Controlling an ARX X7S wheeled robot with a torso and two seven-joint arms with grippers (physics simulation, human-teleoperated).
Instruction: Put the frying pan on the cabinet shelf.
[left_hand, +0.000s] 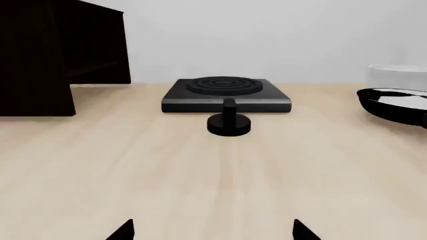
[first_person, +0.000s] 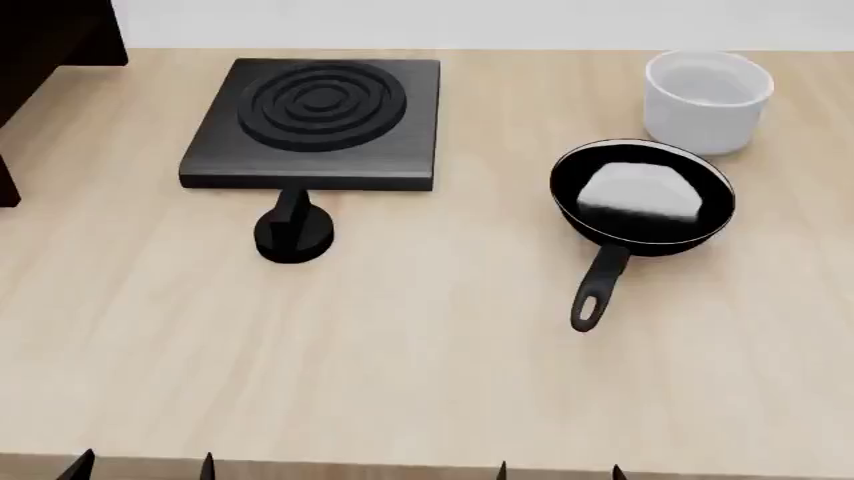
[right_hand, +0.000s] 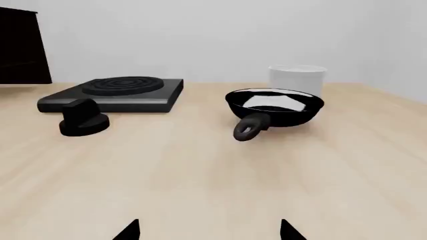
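Fingertips of both grippers are showing only at the near table edge: the left gripper (first_person: 140, 465) and right gripper (first_person: 558, 470) are each holding their fingers wide with nothing between them. Farther out, a black knob (first_person: 292, 233) is standing at 11 o'clock, just before the burner plate (first_person: 316, 122). The frying pan (first_person: 642, 205) is sitting at 1 o'clock, handle pointing nearward, with a white bowl (first_person: 707, 98) just behind. The cabinet shelf (first_person: 47, 45) is standing farthest, at 10 o'clock.

The frying pan (first_person: 642, 203) gleams glossy inside; matt black burner plate (first_person: 318, 122); pale wood-grain table (first_person: 427, 350).
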